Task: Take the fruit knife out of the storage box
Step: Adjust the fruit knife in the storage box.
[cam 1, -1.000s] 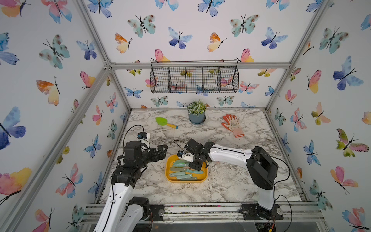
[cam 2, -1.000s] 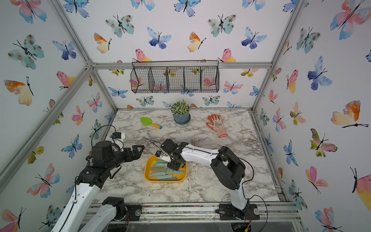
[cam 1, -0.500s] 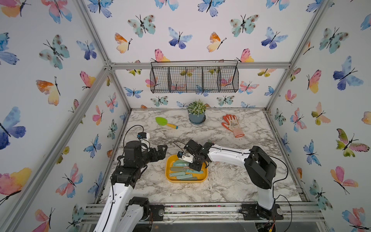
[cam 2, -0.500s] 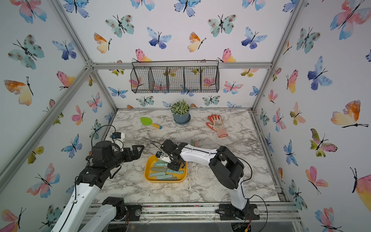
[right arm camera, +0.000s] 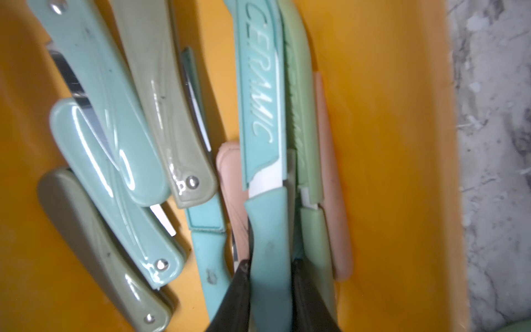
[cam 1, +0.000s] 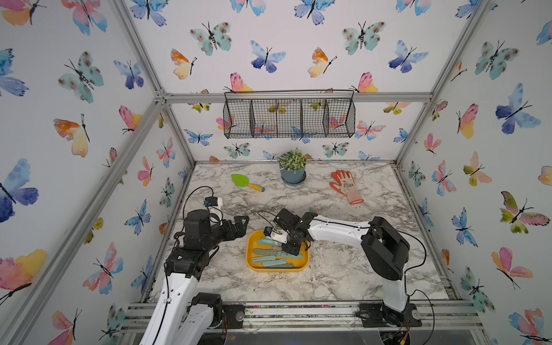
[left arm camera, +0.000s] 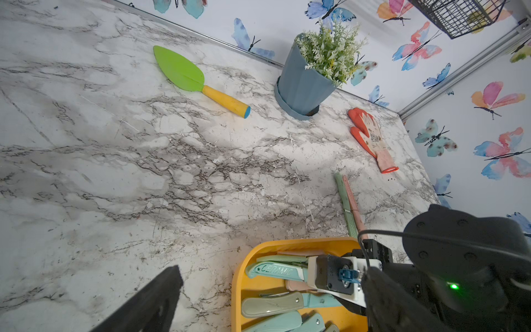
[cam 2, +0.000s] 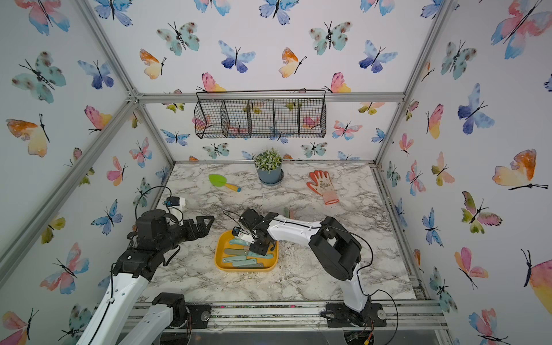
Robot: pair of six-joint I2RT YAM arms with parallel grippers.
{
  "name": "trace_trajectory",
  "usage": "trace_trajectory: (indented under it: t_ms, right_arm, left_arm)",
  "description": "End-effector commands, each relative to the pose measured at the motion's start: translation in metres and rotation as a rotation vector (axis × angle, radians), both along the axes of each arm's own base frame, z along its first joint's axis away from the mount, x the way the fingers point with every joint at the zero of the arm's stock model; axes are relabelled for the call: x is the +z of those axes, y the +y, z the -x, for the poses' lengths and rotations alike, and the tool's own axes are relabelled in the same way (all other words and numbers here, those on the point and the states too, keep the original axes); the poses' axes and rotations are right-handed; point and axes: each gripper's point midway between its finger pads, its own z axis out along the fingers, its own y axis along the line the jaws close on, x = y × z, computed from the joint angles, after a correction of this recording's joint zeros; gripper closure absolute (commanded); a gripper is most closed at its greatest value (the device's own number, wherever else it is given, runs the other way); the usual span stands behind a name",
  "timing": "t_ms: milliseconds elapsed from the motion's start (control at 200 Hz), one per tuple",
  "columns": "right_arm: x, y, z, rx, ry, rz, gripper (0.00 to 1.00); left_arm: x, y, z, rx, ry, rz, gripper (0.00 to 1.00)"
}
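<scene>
Teal handle is pinched by my right end effector (right arm camera: 270, 290), clenched on the fruit knife (right arm camera: 258, 100). Long axis runs straight out from the wrist, sheathed blade leading. Knife sits inside the storage box (right arm camera: 388, 143), hard beside other knives (right arm camera: 115, 129).

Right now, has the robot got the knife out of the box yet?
Not yet. Reaching looks done: the right pincer grips the teal knife by its handle. The knife lies in the box among other knives. To do: lift it out.
</scene>
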Motion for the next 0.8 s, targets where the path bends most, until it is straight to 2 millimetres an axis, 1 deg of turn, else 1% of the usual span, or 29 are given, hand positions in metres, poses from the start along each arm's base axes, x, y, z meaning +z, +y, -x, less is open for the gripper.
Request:
trace_trajectory:
  t_ms: [0,235,365,450,521,646,796]
  right_arm:
    - [0.016,0.003,-0.005,-0.012,-0.025,-0.028,0.79]
    - [0.039,0.007,-0.001,-0.018,-0.033,-0.100,0.81]
    - [0.043,0.007,0.002,-0.018,-0.025,-0.115,0.81]
    - [0.039,0.006,0.002,-0.018,-0.023,-0.110,0.81]
    - [0.032,0.005,0.004,-0.012,-0.010,-0.097,0.81]
    - [0.018,0.009,0.014,0.033,0.052,-0.092,0.81]
    - [0.004,0.008,0.016,0.041,0.077,-0.063,0.80]
  left_arm:
    - [0.005,0.001,-0.001,0.005,-0.031,-0.002,0.02]
    - [0.005,0.001,-0.001,0.007,-0.031,-0.001,0.02]
    - [0.005,0.001,-0.001,0.006,-0.030,0.000,0.02]
    - [0.005,0.001,-0.001,0.007,-0.032,-0.001,0.02]
    - [0.005,0.002,-0.001,0.009,-0.032,-0.002,0.02]
    - [0.005,0.002,-0.001,0.012,-0.031,-0.003,0.02]
    - [0.005,0.003,-0.001,0.018,-0.033,-0.005,0.02]
